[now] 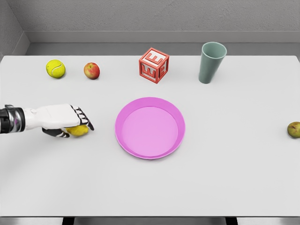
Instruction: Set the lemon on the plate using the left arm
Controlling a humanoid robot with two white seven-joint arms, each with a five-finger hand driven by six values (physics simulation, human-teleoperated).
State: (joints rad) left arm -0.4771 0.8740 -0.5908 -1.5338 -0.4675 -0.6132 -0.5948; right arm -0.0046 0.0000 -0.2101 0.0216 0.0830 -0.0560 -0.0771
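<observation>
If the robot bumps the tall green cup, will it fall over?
Probably yes. The green cup is tall and stands on its narrow end, wider at the open top, so a push high up could tip it. It looks empty and thin-walled, so likely light. Once down, it might roll in a curve across the table.

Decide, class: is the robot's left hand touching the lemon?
Touching. The head view shows the left hand lying over the lemon, fingers curled around it with no gap visible.
</observation>
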